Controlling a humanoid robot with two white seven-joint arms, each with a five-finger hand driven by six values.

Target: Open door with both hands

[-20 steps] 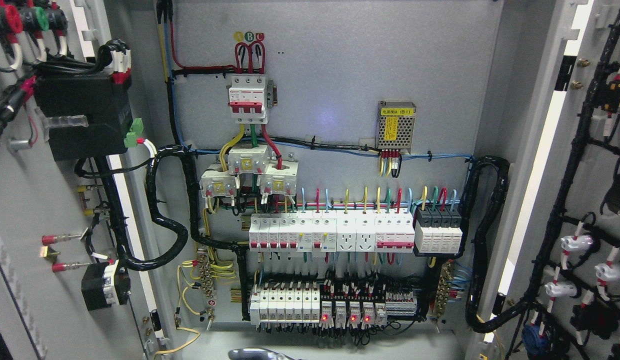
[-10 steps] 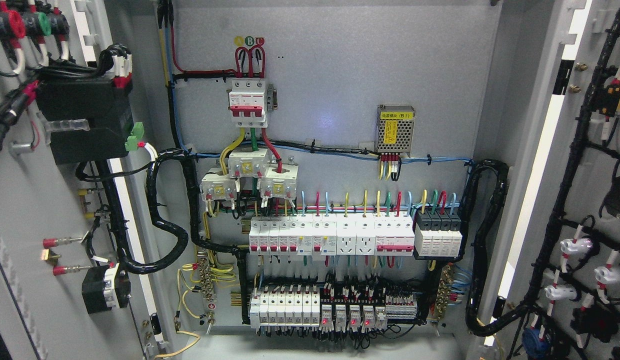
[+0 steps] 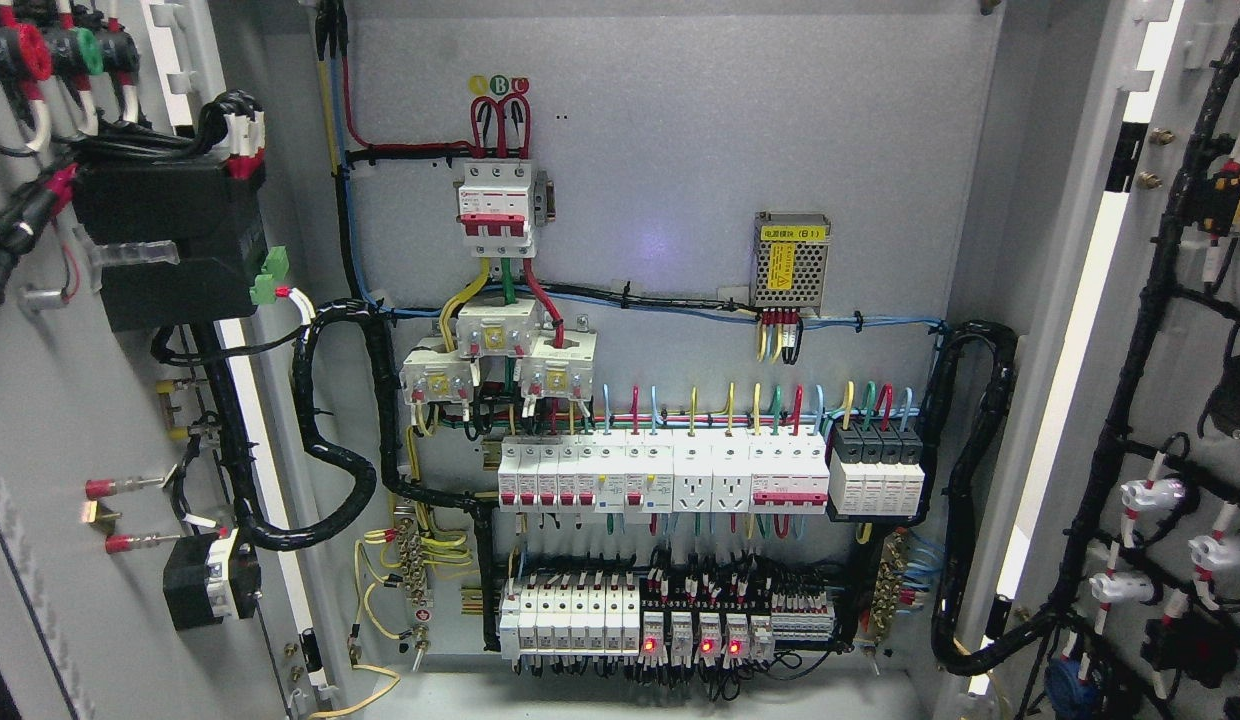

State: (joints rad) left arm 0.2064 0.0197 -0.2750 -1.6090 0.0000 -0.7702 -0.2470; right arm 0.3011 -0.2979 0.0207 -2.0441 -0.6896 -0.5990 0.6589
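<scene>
Head view: cabinet with left door [image 3: 70, 420] and right door [image 3: 1195, 420] swung wide, breakers [image 3: 660, 475] exposed; robot hands unseen, so their state cannot be told.

You will find no part of the robot's body in the head view at this moment. Neither the left hand nor the right hand shows, nor either arm. So you can read nothing of its colours, shapes, cables, screws or markings here.
</scene>
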